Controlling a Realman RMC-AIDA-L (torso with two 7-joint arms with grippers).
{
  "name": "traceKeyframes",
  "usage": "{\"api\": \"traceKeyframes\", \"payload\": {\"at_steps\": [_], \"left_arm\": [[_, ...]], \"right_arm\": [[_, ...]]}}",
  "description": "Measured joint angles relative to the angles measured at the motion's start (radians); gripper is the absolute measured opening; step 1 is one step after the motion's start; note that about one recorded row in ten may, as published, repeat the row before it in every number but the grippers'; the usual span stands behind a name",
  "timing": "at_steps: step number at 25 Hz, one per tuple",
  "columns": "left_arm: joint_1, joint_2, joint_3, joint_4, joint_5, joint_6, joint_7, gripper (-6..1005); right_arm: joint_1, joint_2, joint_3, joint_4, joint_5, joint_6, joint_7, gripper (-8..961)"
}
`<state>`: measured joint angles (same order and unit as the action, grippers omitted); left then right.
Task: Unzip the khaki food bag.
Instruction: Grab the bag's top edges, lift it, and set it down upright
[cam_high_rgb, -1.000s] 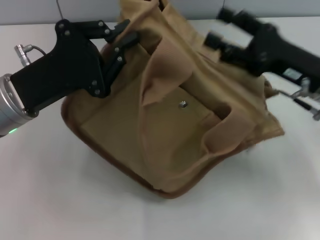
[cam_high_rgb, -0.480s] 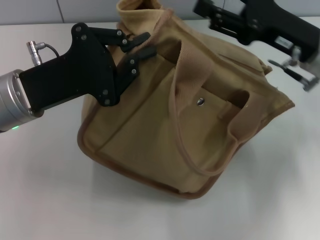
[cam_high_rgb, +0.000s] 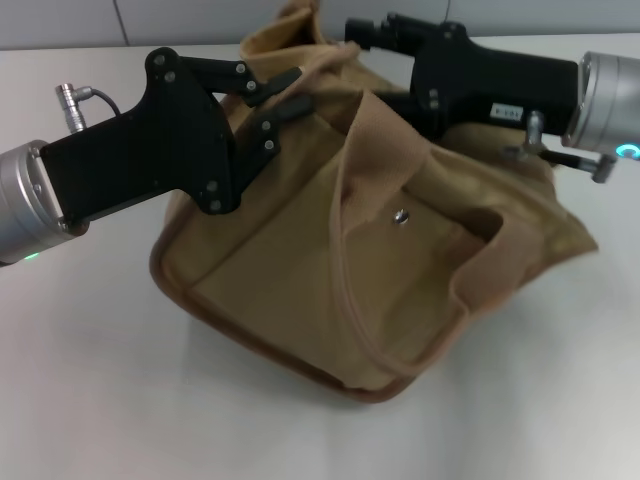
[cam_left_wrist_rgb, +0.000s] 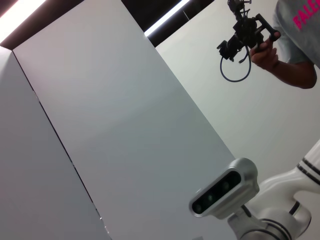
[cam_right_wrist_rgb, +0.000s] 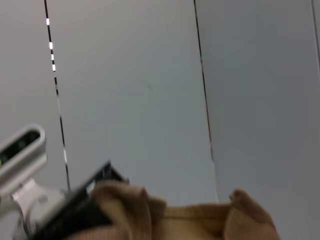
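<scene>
The khaki food bag (cam_high_rgb: 300, 270) lies tilted on the white table (cam_high_rgb: 90, 380), front pocket and metal snap (cam_high_rgb: 400, 215) facing up, one wide handle (cam_high_rgb: 385, 135) bulging over the front. My left gripper (cam_high_rgb: 285, 92) is at the bag's upper left edge, its black fingers (cam_high_rgb: 270, 76) closed on the fabric there. My right gripper (cam_high_rgb: 368, 30) reaches in from the right along the bag's top edge, touching it. The zipper and its pull are hidden behind the bag's top. The right wrist view shows the bag's tan top fabric (cam_right_wrist_rgb: 185, 220). The left wrist view shows no bag.
A silver connector and cable (cam_high_rgb: 75, 98) stick out of the left arm. The table's far edge runs behind the bag. The left wrist view shows a wall, my right wrist camera (cam_left_wrist_rgb: 225, 192) and a person holding a camera rig (cam_left_wrist_rgb: 245, 32).
My right gripper has moved left along the bag's top, from the right side to the middle. The bag has shifted and stood up more. My left gripper moved slightly right and then held still.
</scene>
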<state>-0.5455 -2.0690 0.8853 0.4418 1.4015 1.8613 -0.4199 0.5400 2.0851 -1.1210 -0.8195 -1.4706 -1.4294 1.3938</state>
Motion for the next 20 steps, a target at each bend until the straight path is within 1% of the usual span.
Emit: {"api": "traceKeyframes", "payload": {"at_steps": [1,5,6,8,12,16,19,20], "left_arm": [[0.0,0.0,0.0,0.0,0.0,0.0,0.0,108],[-0.002,-0.001,0.0,-0.001,0.0,-0.001,0.0,109],[-0.003,-0.001,0.0,-0.001,0.0,-0.001,0.0,110],[-0.004,-0.002,0.0,-0.001,0.0,-0.001,0.0,110],[-0.005,-0.002,0.0,-0.003,0.0,-0.001,0.0,111],[-0.005,-0.002,0.0,-0.005,-0.003,-0.001,-0.001,112],[-0.004,-0.003,0.0,-0.006,-0.006,-0.001,-0.001,113],[-0.004,-0.003,-0.001,-0.006,-0.007,-0.001,0.0,113]], "right_arm": [[0.0,0.0,0.0,0.0,0.0,0.0,0.0,839],[-0.087,0.002,-0.022,-0.169,-0.141,0.025,0.145,839],[-0.087,0.002,-0.022,-0.169,-0.141,0.025,0.145,839],[-0.111,0.002,-0.018,-0.192,-0.154,0.018,0.161,839],[-0.168,0.003,-0.007,-0.216,-0.113,-0.017,0.155,839],[-0.196,0.002,0.021,-0.216,-0.082,-0.05,0.133,839],[-0.222,0.003,0.069,-0.2,-0.037,-0.102,0.08,839],[-0.24,0.003,0.095,-0.178,0.021,-0.144,0.017,839]]}}
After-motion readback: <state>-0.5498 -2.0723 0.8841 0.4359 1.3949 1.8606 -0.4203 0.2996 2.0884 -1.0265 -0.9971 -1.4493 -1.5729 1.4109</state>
